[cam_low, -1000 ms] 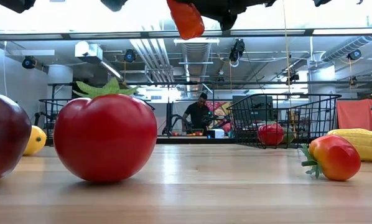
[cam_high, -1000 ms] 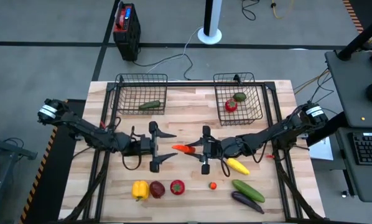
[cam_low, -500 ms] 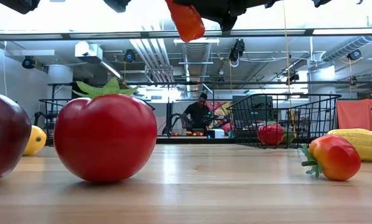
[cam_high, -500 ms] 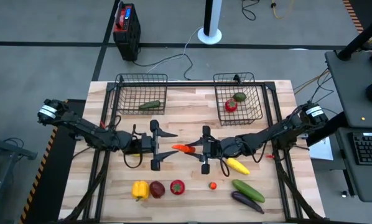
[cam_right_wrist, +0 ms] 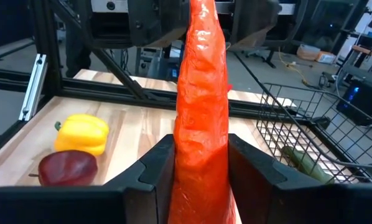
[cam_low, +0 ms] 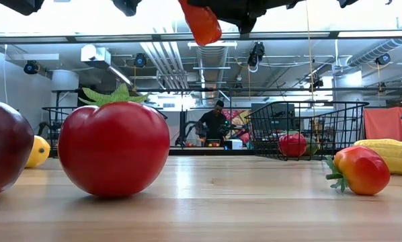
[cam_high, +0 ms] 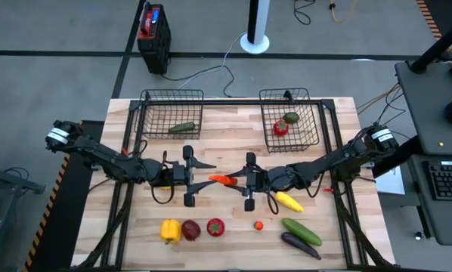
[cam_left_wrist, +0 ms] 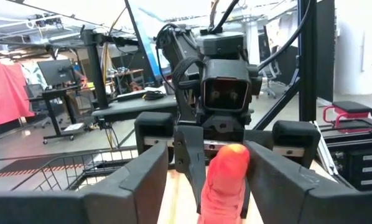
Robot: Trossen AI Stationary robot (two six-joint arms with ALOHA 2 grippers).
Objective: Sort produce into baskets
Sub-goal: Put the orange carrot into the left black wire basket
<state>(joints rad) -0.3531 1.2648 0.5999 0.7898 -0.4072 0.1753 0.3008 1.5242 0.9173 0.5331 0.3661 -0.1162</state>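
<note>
My right claw (cam_high: 245, 181) clamped on carrot (cam_high: 223, 180), held above table centre. Carrot long axis level, tip aimed at my left claw (cam_high: 196, 178), fingers half open, facing it, just beside tip. Left arm nearer far-left basket (cam_high: 171, 113); judged handover pending.

Two dark jointed arms, silver-white collars, looping black cables.

Both arms reach inward, high over table centre. Right gripper (cam_high: 239, 181) clamped on the carrot (cam_high: 221, 180), pointing left. Left gripper (cam_high: 201, 178) faces it just beside the tip, fingers half open, closing.
</note>
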